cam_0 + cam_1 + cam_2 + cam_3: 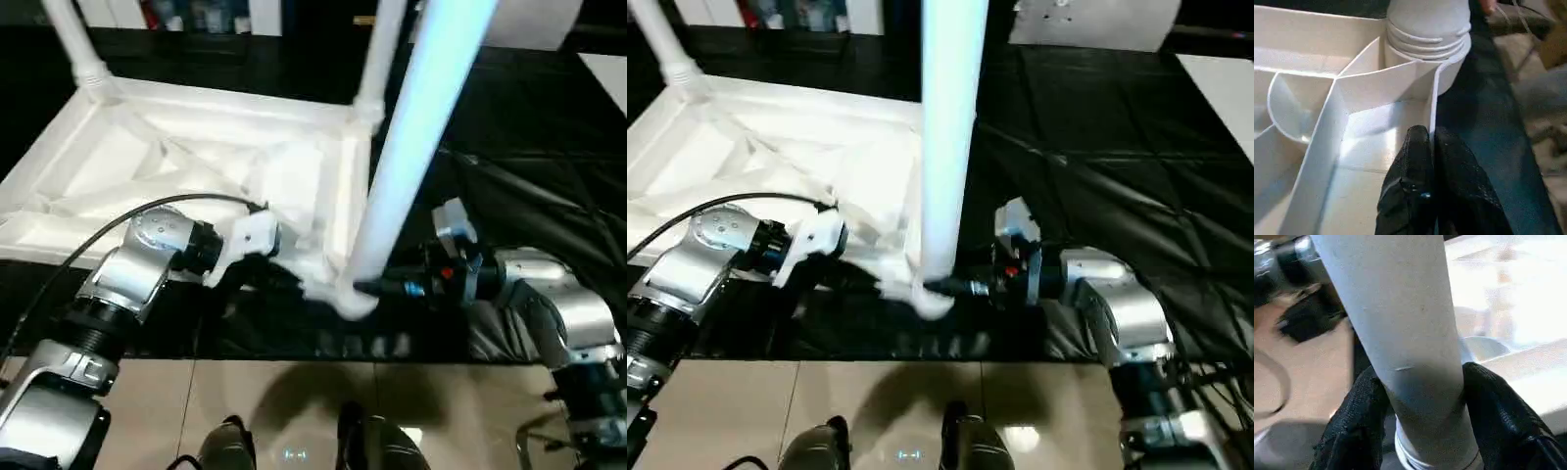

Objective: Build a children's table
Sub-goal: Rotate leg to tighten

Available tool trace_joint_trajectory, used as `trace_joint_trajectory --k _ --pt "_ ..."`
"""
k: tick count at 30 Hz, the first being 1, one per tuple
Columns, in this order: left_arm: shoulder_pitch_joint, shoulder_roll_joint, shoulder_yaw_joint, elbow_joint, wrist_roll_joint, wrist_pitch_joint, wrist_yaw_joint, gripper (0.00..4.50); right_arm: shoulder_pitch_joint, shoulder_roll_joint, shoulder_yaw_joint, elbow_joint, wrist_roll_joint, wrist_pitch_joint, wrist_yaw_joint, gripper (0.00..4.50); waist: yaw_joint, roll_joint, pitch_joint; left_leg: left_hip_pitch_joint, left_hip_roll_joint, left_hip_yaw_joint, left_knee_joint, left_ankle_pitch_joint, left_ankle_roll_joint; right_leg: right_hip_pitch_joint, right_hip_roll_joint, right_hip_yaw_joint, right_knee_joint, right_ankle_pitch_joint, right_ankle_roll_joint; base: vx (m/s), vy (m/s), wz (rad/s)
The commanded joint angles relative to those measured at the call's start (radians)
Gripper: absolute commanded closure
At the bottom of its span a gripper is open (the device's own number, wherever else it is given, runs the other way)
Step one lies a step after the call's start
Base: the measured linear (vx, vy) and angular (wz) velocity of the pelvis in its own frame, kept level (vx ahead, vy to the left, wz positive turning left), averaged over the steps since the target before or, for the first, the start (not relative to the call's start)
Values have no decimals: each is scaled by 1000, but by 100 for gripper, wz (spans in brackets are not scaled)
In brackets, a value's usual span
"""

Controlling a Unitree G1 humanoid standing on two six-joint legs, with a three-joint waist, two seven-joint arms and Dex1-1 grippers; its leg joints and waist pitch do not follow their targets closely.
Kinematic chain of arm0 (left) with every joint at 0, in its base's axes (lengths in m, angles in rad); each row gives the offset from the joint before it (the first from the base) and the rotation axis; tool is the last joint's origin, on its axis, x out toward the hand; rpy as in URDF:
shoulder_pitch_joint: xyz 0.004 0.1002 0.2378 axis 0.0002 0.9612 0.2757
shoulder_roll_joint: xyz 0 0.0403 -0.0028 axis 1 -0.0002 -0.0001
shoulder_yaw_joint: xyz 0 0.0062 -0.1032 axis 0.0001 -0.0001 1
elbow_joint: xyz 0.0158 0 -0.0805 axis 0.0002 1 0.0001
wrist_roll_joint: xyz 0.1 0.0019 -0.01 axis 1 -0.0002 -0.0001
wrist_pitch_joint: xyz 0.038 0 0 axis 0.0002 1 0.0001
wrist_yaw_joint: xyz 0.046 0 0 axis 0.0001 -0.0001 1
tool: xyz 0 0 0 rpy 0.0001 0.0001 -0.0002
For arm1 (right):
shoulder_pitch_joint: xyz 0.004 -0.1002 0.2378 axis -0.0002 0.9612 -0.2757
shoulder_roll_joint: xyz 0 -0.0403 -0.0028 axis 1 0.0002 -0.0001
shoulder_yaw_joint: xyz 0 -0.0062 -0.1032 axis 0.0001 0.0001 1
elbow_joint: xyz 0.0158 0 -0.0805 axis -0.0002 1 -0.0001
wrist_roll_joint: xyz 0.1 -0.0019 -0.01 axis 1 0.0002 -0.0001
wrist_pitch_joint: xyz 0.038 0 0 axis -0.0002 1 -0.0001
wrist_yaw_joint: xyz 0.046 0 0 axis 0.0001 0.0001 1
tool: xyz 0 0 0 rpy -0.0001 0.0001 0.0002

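The white table top [196, 166] is laid upside down on a black cloth [1117, 137], with its ribbed underside turned up. All places below are given from this top. Two legs are seen standing in its far corner sockets: one far leg [73, 44] at the far left corner and another far leg [377, 59] at the far right corner. At the near right corner, a third leg [411, 147] is stood upright, its lower end set at the round corner socket [1430, 36], where a threaded collar is seen just above the socket rim.

This near leg is gripped low down by the right gripper [1420, 416], whose two black fingers [1359, 421] are pressed against opposite sides of the leg, just above the socket. The right arm is reached in from outside the top's right edge.

The left gripper [1430, 147] is closed on the thin upright side wall of the top, just beside the same near right corner, with one finger inside the wall and one outside it. Beyond the top's near edge, a beige floor [245, 401] is seen.
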Motion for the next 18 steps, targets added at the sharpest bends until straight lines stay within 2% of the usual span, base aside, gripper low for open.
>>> trace_joint_trajectory --k 1,2,3,5,6,8,9,11,12,14,15,17,18 --pt "16 -78 -10 -41 -6 79 115 450 14 72 27 -35 -14 26 -111 248 -4 -2 -53 -2 5 -2 -67 -285 52 70 -62 39 -89 -683 -54 0 0 0" --pt "15 -85 -6 -48 -1 95 130 450 18 81 24 -44 -21 31 -135 248 -7 -3 -53 -8 5 -5 -68 -289 46 73 -61 36 -87 -695 -44 0 0 0" --pt "10 -113 8 -63 14 153 199 450 23 120 20 -66 -46 48 -228 248 -14 -2 -53 -6 -1 -8 -67 -294 40 72 -62 32 -96 -720 -22 0 0 0" --pt "-6 -161 33 -66 30 228 305 450 16 194 15 -75 -91 66 -383 248 -27 -1 -54 -6 1 -8 -69 -277 29 71 -60 33 -94 -682 -32 0 0 0" --pt "-20 -191 51 -54 38 261 374 450 5 240 7 -65 -117 75 -477 248 -34 0 -52 -8 -3 -10 -69 -282 27 72 -60 28 -96 -691 -29 0 0 0" --pt "-39 -227 72 -32 52 289 457 450 -16 308 -9 -38 -147 78 -600 250 -39 2 -51 -4 -5 -9 -68 -293 29 67 -59 26 -102 -699 -24 0 0 0" --pt "-48 -242 80 -24 60 302 493 450 -26 340 -17 -26 -157 78 -657 250 -47 2 -50 0 -9 -8 -66 -305 38 62 -58 25 -107 -706 -20 0 0 0" --pt "-65 -271 94 -4 77 312 565 450 -47 399 -34 0 -170 80 -755 250 -50 4 -50 3 -10 -6 -65 -308 48 59 -58 26 -108 -699 -16 0 0 0" --pt "-82 -306 109 4 103 332 654 450 -70 477 -56 33 -204 77 -897 250 -54 6 -50 0 -6 -5 -67 -299 46 58 -58 29 -104 -672 -27 0 0 0" --pt "-97 -339 121 3 125 351 720 450 -92 548 -80 64 -228 65 -1016 250 -53 7 -52 3 -7 -6 -67 -298 43 61 -57 27 -103 -655 -28 0 0 0" --pt "-101 -350 119 1 134 353 734 450 -101 573 -90 76 -235 52 -1056 250 -54 11 -52 4 -3 -3 -69 -283 47 60 -57 33 -95 -591 -41 0 0 0" --pt "-104 -357 106 -7 147 350 742 450 -111 601 -98 87 -250 24 -1099 195 -54 13 -55 6 0 -1 -70 -271 53 60 -54 37 -86 -508 -63 0 0 0" --pt "-99 -353 94 -19 149 352 735 450 -115 614 -106 89 -253 8 -1122 181 -53 13 -56 1 0 1 -71 -258 58 64 -52 40 -77 -452 -79 0 0 0"
